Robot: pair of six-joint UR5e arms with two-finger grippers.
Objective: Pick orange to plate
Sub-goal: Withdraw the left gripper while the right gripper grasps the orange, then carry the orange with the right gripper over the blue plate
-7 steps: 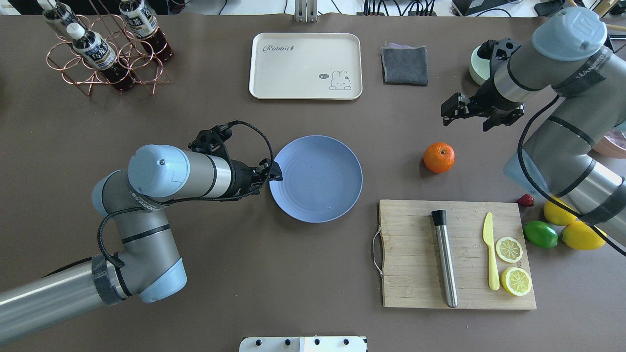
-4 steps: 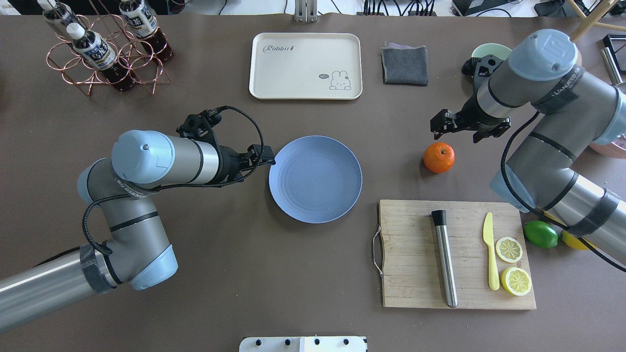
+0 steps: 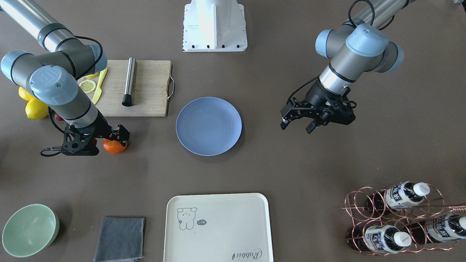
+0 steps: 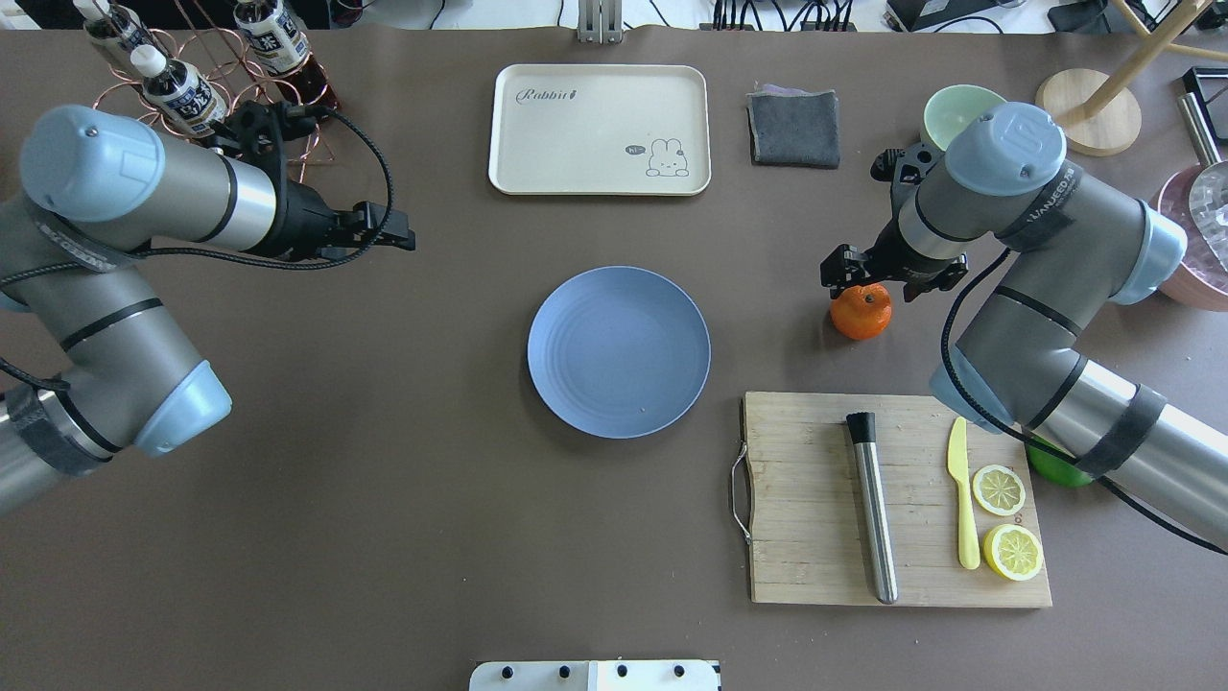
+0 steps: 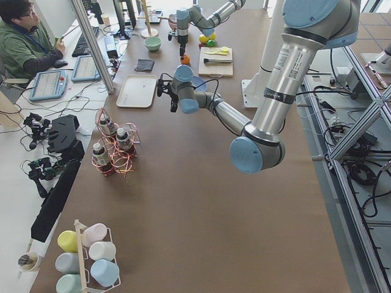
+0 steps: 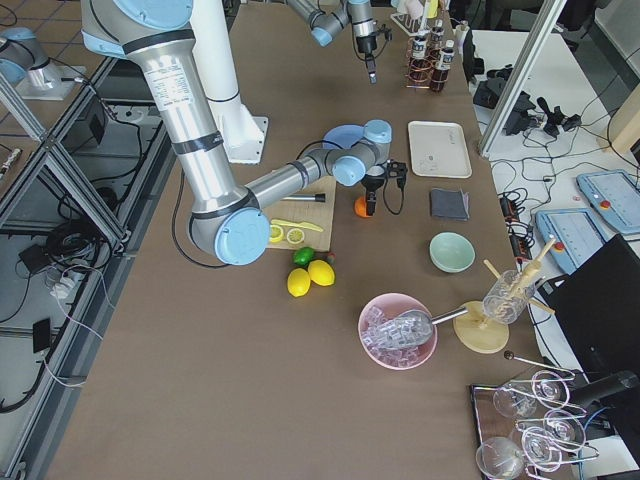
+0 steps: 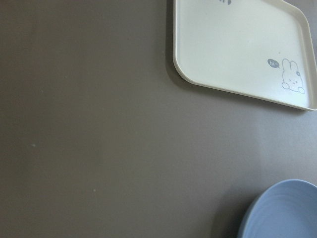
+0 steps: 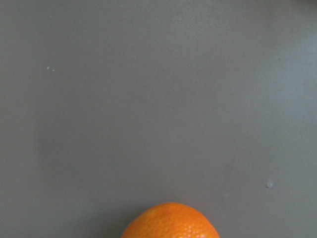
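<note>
Orange: round, bright, with dimpled skin and a dark stem dot. It sits on the brown table, beyond the cutting board's far edge and well apart from the plate. The right wrist view shows only its top, cut off by the lower edge.

Plate: round, shallow, matte blue-lavender with faint concentric rings. It lies bare at the table's middle. In the left wrist view only an arc of the rim shows in the corner.

Right gripper: right over the orange, black fingers spread to either side of it. Whether the pads touch the skin cannot be made out, and its own camera shows no fingers.

Left gripper: held off the table near the bottle rack, well apart from the plate. Its two prongs stand apart with nothing between them.

Cutting board: pale wood with visible grain and a wire handle. It carries a brushed steel cylinder with a black cap, a yellow plastic knife and two lemon halves.

Lime: only a green sliver shows under the right arm in the overhead view.

Whole lemons: hidden from overhead and seen from the sides and from the front, partly behind the arm.

Tray: cream, rectangular with rounded corners and a rabbit drawing. It is cut off in the left wrist view.

Bowl: mint green and smooth, partly covered by the right arm from overhead.

Cloth: grey, folded square with a soft nap.
</note>
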